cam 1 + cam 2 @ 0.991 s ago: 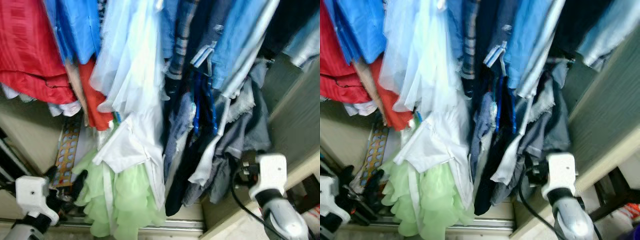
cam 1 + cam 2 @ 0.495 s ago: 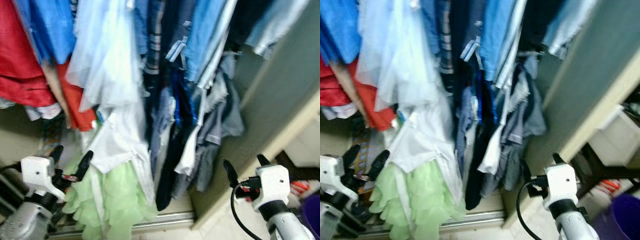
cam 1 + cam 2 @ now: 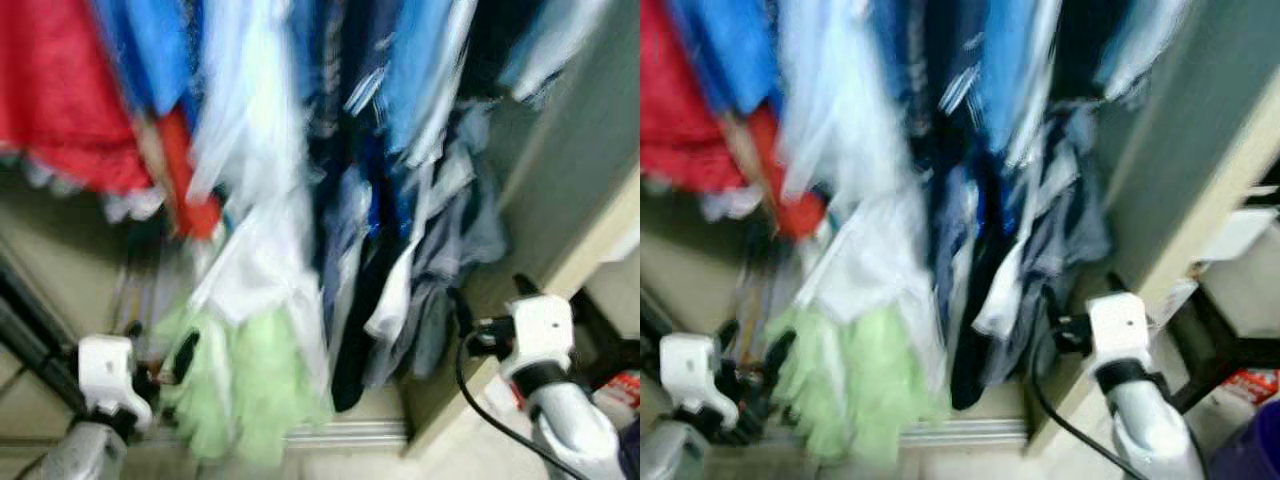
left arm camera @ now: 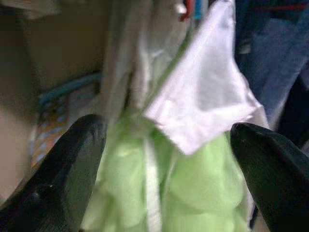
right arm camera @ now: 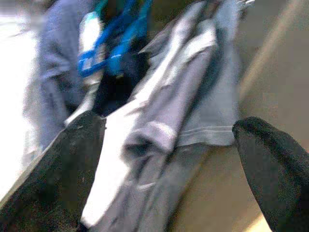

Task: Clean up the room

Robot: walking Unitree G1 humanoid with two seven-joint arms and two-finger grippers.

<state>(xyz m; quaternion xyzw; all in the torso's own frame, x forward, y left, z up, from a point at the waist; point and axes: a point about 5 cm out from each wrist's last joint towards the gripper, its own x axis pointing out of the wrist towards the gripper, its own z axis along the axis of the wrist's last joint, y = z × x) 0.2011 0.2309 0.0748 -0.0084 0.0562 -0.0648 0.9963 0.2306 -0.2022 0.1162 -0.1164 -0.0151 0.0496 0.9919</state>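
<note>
Both grippers (image 4: 164, 159) (image 5: 169, 164) spread — seemingly just before hanging clothes (image 3: 330, 200).

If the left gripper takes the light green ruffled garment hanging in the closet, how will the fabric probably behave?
The green garment hangs in soft ruffles, so it is likely floppy and would bunch between the open fingers of the left gripper. It looks thin, so probably light. It hangs under a white cloth, so pulling may drag that too.
</note>
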